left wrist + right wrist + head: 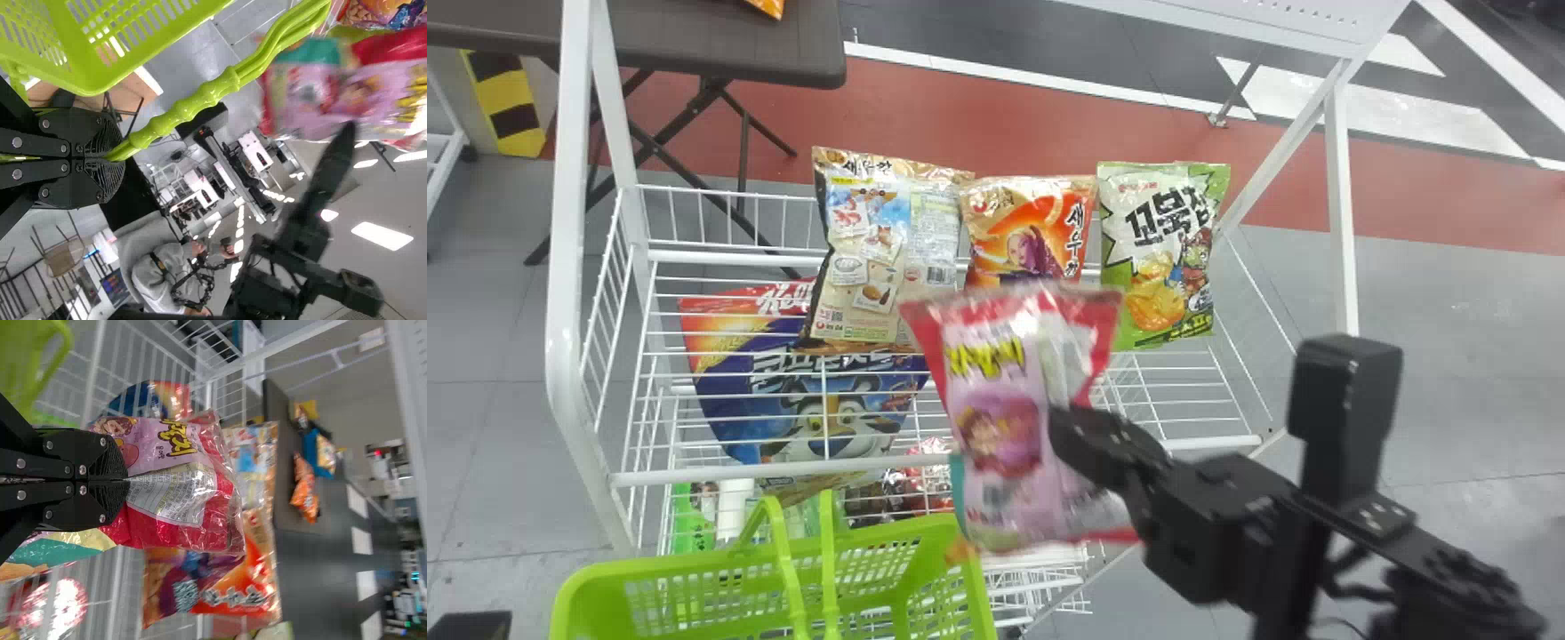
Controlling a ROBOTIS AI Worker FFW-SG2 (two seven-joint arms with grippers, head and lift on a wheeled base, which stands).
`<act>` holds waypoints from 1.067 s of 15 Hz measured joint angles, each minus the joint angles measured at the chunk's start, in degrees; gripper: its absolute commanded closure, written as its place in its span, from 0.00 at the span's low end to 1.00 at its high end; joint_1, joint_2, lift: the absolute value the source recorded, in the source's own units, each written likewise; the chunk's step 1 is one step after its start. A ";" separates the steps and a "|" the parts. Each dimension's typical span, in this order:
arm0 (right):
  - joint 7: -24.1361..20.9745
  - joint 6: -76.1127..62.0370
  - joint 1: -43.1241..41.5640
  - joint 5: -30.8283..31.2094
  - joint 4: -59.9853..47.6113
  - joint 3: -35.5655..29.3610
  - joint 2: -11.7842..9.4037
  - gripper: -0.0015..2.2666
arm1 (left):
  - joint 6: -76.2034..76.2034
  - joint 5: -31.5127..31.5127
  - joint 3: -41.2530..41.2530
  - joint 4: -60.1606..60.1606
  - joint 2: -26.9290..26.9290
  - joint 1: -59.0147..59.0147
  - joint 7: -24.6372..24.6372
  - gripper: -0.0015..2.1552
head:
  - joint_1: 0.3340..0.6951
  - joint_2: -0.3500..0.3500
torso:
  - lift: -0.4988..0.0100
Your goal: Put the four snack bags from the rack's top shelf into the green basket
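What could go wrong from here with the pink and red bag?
The pink and red bag, pinched at one side by the right hand, might swivel or slip. It could snag on the handles standing over the green basket. The left hand grips a handle, so a knock might tilt the basket.

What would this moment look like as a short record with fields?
Right gripper: shut on pink-and-red snack bag
Left gripper: shut on handle of green basket
Top shelf: gold-and-blue bag, orange bag, green bag
Below top shelf: blue bag
Bags out of rack: one held, others on dark table
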 measured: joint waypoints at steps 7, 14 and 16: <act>7.14 18.26 2.77 -19.57 0.80 -15.75 6.43 0.97 | -0.15 -1.81 -1.60 -0.86 -0.61 0.20 0.37 0.88 | 1.00 0.00 | 0.98; 5.38 18.33 2.15 -6.13 8.59 2.96 6.00 0.97 | 0.03 -1.81 -1.88 -3.74 0.00 1.93 0.31 0.88 | 1.00 0.00 | 0.98; 3.39 18.33 1.52 -2.17 10.20 6.64 4.66 0.97 | 0.09 -1.87 -2.30 -4.08 0.01 1.99 0.41 0.88 | 1.00 0.00 | 0.98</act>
